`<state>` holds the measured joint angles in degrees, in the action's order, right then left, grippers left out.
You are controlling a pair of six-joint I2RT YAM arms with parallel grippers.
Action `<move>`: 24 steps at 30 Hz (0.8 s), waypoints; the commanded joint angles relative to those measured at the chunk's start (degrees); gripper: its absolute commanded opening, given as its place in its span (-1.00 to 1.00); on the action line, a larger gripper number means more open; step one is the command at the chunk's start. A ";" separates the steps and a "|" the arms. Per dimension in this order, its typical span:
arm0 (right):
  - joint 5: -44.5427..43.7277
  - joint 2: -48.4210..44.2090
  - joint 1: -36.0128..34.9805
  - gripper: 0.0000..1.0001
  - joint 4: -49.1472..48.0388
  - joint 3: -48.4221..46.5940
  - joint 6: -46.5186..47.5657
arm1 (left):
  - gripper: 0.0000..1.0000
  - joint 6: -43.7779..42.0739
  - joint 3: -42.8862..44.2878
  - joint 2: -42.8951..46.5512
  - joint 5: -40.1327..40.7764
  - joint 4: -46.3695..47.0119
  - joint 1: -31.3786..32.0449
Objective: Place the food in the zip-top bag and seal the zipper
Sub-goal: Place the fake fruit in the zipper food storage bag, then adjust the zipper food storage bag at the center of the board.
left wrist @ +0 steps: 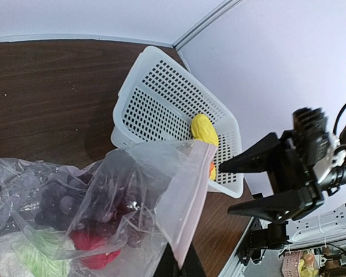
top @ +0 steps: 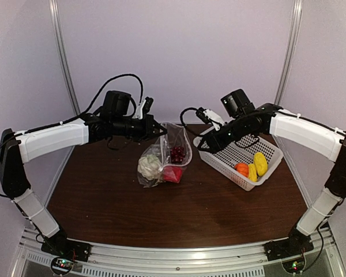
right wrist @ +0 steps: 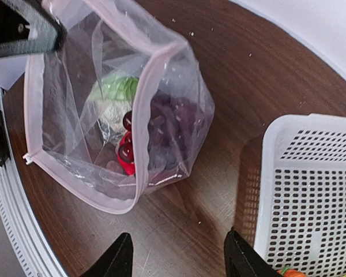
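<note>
The zip-top bag (top: 164, 154) stands crumpled at mid-table with its mouth open. Inside it lie the white cauliflower (top: 150, 166), the dark red grape bunch (top: 177, 153) and the red pepper (top: 172, 173). My left gripper (top: 156, 130) is shut on the bag's upper mouth edge, and in the left wrist view its fingertips (left wrist: 179, 262) pinch the zipper strip. The zipper (right wrist: 138, 124) runs unsealed round the mouth. My right gripper (top: 203, 145) hangs open and empty between the bag (right wrist: 115, 115) and the basket. An orange piece (top: 241, 169) and two yellow pieces (top: 260, 163) lie in the basket.
The white mesh basket (top: 222, 161) sits right of the bag, near the table's right edge. In the right wrist view its wall (right wrist: 265, 190) lies just beside my right finger (right wrist: 242, 262). Bare brown table (top: 161, 213) stretches toward the arm bases.
</note>
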<state>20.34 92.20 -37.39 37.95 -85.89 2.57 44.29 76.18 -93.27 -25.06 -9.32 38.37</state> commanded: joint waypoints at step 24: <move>11.77 11.44 -1.94 -1.00 8.73 -15.90 0.72 | -1.00 -9.50 6.74 2.83 6.85 -10.72 0.21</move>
<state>28.75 103.98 -39.16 37.19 -93.08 -4.05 44.14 76.64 -93.12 -23.57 -10.26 38.37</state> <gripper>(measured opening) 0.005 0.005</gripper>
